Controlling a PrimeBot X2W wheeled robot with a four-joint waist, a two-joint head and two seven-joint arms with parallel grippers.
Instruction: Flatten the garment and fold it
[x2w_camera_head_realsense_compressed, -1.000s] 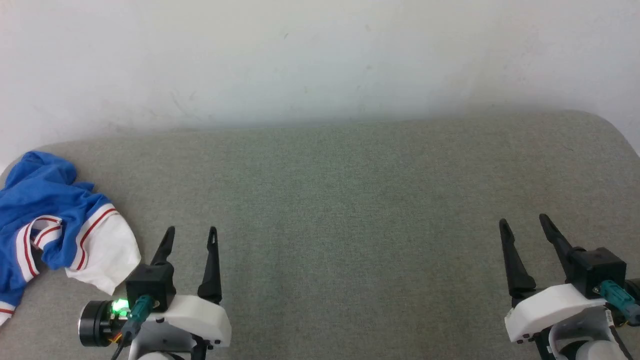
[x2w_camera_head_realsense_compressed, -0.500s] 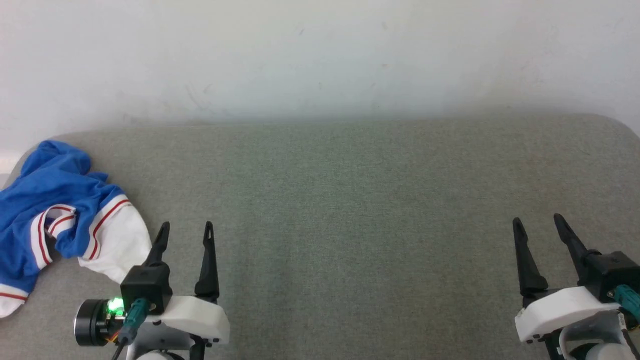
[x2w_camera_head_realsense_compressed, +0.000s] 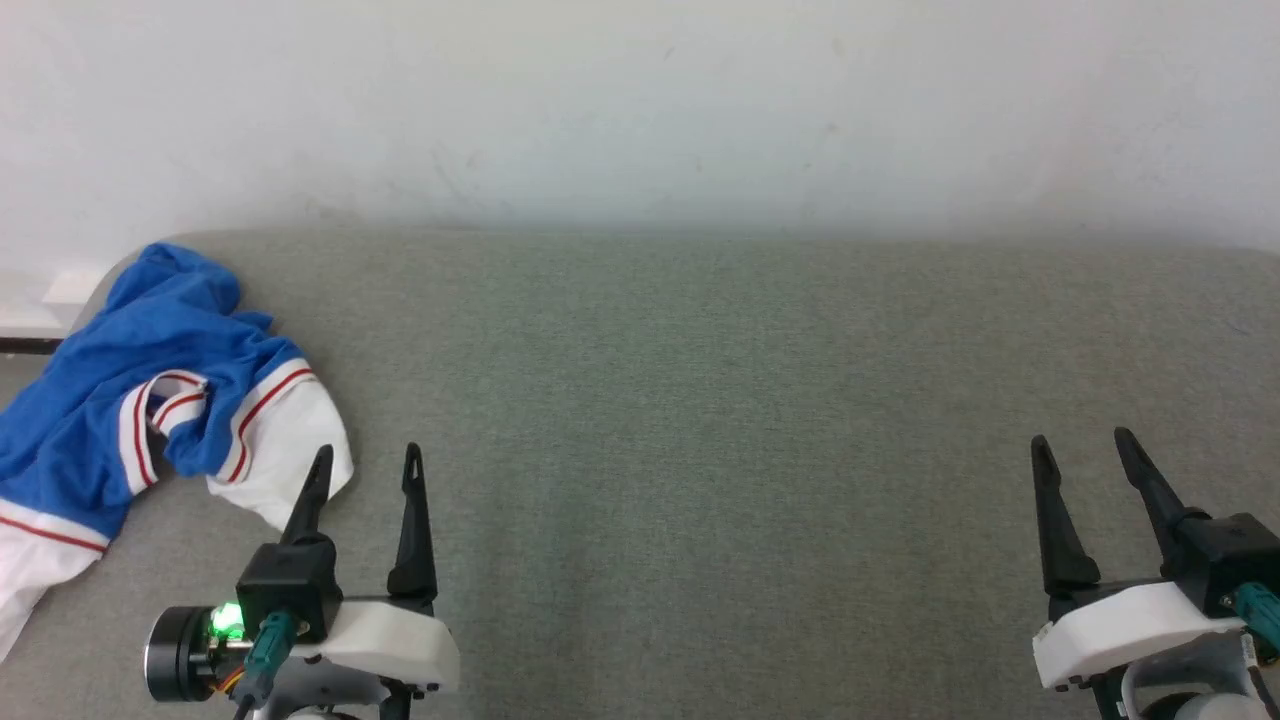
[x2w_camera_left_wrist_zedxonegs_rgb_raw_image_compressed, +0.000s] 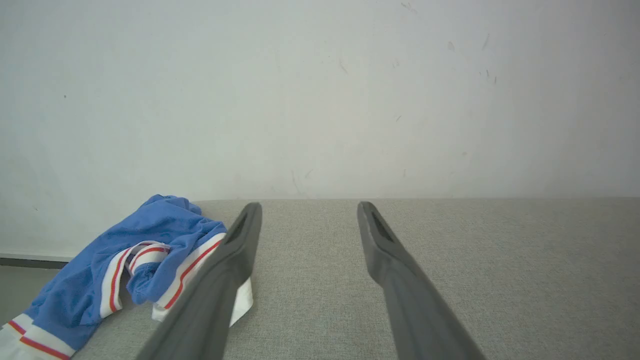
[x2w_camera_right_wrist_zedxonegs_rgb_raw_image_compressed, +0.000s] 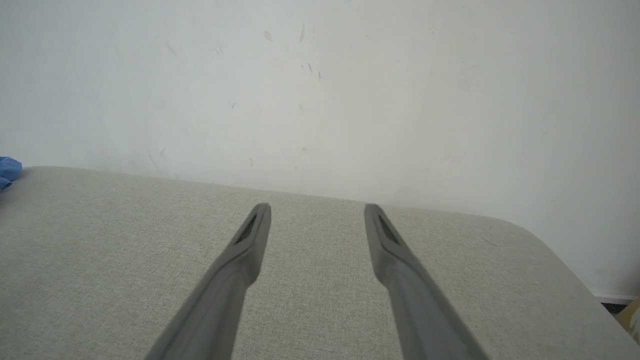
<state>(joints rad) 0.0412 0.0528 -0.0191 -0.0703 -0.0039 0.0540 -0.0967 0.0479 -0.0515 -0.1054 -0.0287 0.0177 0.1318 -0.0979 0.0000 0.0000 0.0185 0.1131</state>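
A crumpled blue jersey T-shirt (x2w_camera_head_realsense_compressed: 150, 340), trimmed in white with red stripes, is seen heaped at the far left end of a grey fabric-covered surface (x2w_camera_head_realsense_compressed: 700, 400) that is set against a pale, scuffed wall (x2w_camera_head_realsense_compressed: 640, 100). Part of the shirt is draped over the surface's left edge, and one white sleeve is turned toward the left gripper (x2w_camera_head_realsense_compressed: 367, 450). That gripper's jaws are spread wide with nothing between them. In the head view, the tip of its outer finger is shown overlapping the sleeve's edge; whether cloth is touched cannot be told. From the left wrist camera, the shirt is seen mostly to the left of the jaws, with the sleeve partly hidden behind the left-hand finger. The right gripper (x2w_camera_head_realsense_compressed: 1081, 437) is held well apart from the shirt, near the surface's right end, its jaws likewise spread and empty. In the right wrist view, a sliver of blue cloth is caught at the far left edge.
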